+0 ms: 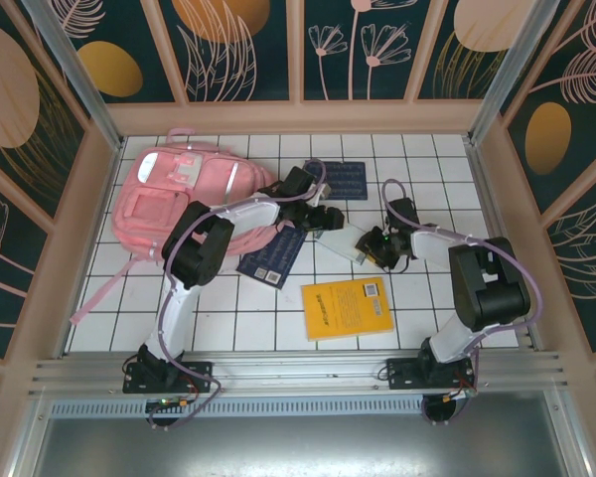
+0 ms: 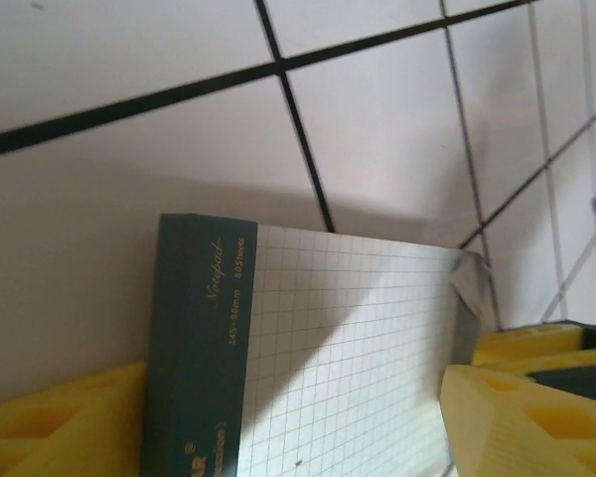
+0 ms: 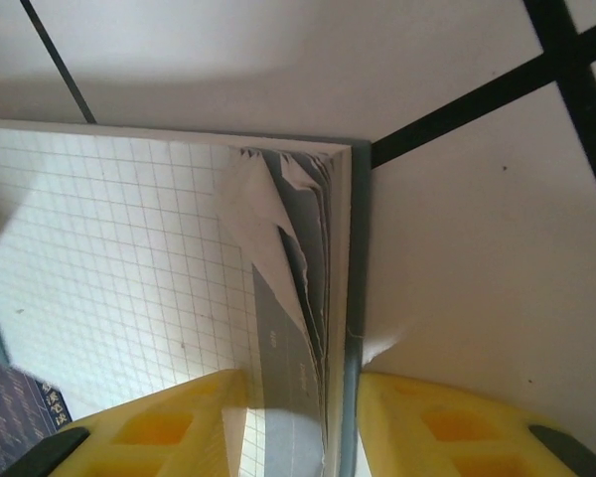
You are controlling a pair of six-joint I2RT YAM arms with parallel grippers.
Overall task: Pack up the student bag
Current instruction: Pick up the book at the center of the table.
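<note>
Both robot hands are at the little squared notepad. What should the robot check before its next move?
1. Left gripper has its jaws on both sides of the notepad: ok.
2. Right gripper has its jaws either side of the notepad's page edge, firm grip: cannot tell.
3. Page corners flat at that edge: not ok, they curl up.
4. Student bag open and ready: cannot tell.
5. Yellow book lies apart from both grippers: ok.
</note>
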